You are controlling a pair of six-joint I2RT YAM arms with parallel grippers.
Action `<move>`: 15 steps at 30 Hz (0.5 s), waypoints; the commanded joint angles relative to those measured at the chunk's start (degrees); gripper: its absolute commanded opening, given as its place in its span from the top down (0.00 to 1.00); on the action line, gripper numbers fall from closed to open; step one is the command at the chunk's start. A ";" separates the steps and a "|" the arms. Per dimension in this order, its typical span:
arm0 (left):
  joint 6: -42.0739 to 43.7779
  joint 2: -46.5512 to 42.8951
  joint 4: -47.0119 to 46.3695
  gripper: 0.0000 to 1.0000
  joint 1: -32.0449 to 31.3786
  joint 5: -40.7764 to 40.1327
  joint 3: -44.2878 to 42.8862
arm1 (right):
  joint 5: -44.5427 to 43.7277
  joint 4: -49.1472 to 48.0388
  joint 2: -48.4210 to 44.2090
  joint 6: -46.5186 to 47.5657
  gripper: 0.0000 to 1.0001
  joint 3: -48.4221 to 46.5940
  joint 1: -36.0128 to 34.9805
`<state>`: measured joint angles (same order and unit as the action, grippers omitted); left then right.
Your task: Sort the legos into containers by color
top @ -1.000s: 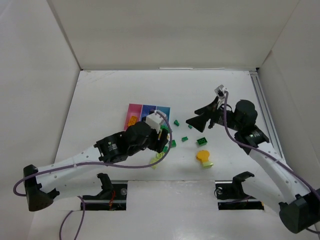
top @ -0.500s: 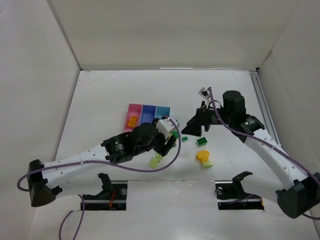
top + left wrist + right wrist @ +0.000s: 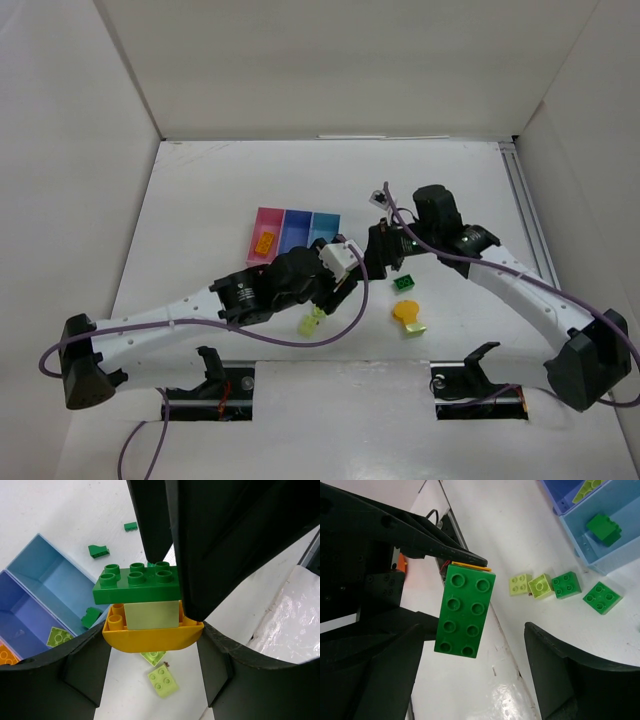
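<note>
My left gripper (image 3: 152,642) is shut on a stack of legos (image 3: 142,605) held above the table: an orange-yellow curved base, a lime block and a dark green brick on top. My right gripper (image 3: 475,635) is open with its jaws wide either side of that green brick (image 3: 465,610), nearer one jaw. The two grippers meet just right of the containers, left (image 3: 348,268) and right (image 3: 378,255). The pink bin (image 3: 265,235) holds an orange piece. The purple-blue bin (image 3: 25,625) holds a lime piece. The light blue bin (image 3: 50,575) holds a dark green brick (image 3: 91,616).
Loose legos lie on the table: a green brick (image 3: 404,283), a round yellow disc (image 3: 406,311), a lime brick (image 3: 416,329) and lime bricks (image 3: 310,322) under the left arm. Small dark green pieces (image 3: 98,551) lie beside the light blue bin. White walls surround the table.
My right arm has swung left and its open gripper has closed in on the left gripper. My left gripper has moved right, away from the bins, with the stack in it.
</note>
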<state>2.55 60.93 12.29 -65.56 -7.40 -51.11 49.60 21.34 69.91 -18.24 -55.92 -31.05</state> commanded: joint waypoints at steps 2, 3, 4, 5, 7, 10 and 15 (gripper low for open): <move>1.15 -2.04 -3.07 0.75 -0.27 -0.16 -1.01 | 0.32 -4.56 0.05 -2.32 0.17 -3.66 -1.47; 1.15 -2.04 -3.07 0.75 -0.27 -0.16 -0.48 | 0.93 -5.34 0.05 -2.94 0.23 -3.67 -2.08; 1.15 -2.04 -3.07 0.76 -0.27 -0.16 -0.48 | 0.93 -5.35 0.57 -2.94 0.27 -3.67 -2.09; 1.15 -2.04 -3.07 0.76 -0.27 -0.68 -0.48 | 0.93 -5.35 0.58 -2.94 0.32 -3.67 -2.09; 1.15 -2.04 -3.07 0.78 -0.27 -0.69 -0.48 | 0.93 -5.35 0.58 -3.46 0.35 -4.19 -2.09; 1.15 -2.56 -3.07 0.78 -0.27 -0.69 0.14 | 0.32 -5.35 0.58 -3.47 0.37 -4.20 -2.09; 1.15 -3.62 -4.12 0.78 -0.27 -0.69 1.28 | -0.39 -4.29 0.58 -2.94 0.55 -4.72 -2.09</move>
<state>2.96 59.55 11.53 -65.56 -7.70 -50.43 49.34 18.83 70.78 -21.30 -57.71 -32.69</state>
